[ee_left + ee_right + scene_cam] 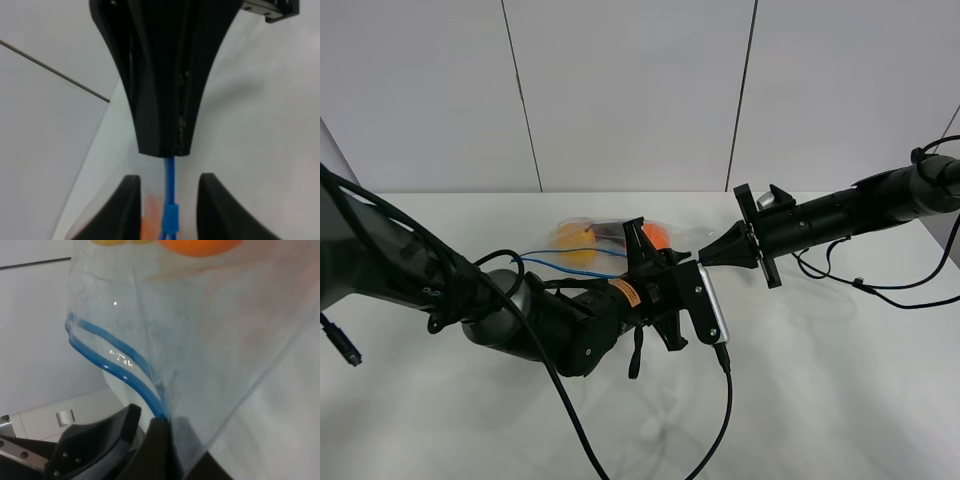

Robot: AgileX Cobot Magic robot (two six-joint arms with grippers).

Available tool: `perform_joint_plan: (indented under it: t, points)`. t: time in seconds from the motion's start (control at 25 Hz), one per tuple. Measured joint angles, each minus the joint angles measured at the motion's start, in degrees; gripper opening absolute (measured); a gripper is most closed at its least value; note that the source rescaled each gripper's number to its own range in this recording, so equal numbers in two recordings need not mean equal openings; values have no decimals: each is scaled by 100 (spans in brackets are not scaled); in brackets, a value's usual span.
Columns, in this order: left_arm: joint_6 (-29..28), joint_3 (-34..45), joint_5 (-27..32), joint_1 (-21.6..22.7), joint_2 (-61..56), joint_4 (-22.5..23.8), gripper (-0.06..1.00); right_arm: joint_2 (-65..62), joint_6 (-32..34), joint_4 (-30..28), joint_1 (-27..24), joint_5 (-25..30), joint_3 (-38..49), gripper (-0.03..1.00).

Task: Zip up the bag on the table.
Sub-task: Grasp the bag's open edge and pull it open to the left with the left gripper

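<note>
My right tool is pinched shut on the end of the blue zipper strip of the bag. My left tool stands open, one finger on each side of the strip and its slider, touching neither. The bag, with orange and yellow fruit inside, sits at the far middle of the white surface, just behind my left tool.

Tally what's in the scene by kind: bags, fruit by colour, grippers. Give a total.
bag: 1
yellow fruit: at least 1
orange fruit: at least 1
Grippers: 2, the left gripper and the right gripper
Total: at least 5; the arms may hide more fruit.
</note>
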Motion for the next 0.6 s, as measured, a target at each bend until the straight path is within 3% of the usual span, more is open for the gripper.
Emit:
perform_joint_plan:
  t: [0.16, 0.6]
  points:
    - [0, 0, -19, 0, 0, 0, 22, 0, 0, 0, 0, 0, 0, 0]
    - [-17, -2, -108, 0, 190, 5, 21, 0, 5, 0, 0, 0, 0, 0]
